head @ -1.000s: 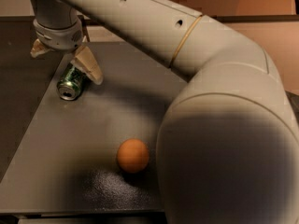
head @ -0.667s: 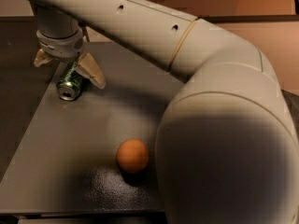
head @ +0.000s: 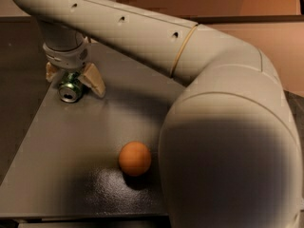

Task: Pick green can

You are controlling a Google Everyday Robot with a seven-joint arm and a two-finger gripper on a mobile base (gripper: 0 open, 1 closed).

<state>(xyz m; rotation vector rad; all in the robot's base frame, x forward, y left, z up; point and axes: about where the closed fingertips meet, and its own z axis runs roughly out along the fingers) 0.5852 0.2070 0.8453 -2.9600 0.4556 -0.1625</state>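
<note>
At far-left table [head: 57, 175] corner | tool [head: 74, 83] pointing down, straddling green can [head: 70, 91]

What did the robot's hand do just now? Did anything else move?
The gripper came down over the green can; its open fingers now sit either side of it. The can, lying on its side, and the orange ball stayed put.

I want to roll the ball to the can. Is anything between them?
No, only bare table, seen in the camera view. The gripper sits over the can.
</note>
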